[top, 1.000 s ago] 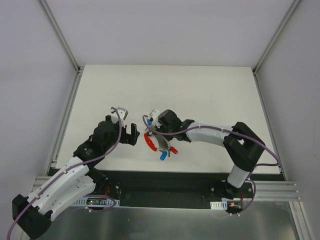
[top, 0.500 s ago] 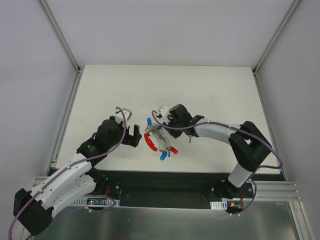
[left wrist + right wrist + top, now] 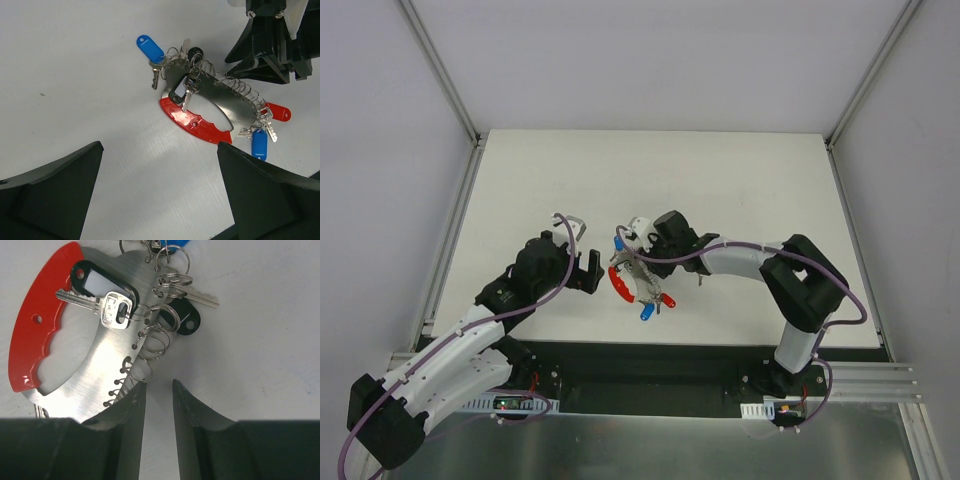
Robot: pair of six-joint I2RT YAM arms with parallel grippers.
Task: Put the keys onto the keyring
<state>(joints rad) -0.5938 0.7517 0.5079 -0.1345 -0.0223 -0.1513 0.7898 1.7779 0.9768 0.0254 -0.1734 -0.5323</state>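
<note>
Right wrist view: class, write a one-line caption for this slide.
Right gripper, jaws narrowly parted, poised at the ringed edge of the keyring, near a silver key and a black-headed key.

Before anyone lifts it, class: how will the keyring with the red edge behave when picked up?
The keyring looks like flat sheet metal with a red edge: probably stiff. The keys hang from loose rings, so they would likely dangle and swing. Lying flat, it should not roll.
</note>
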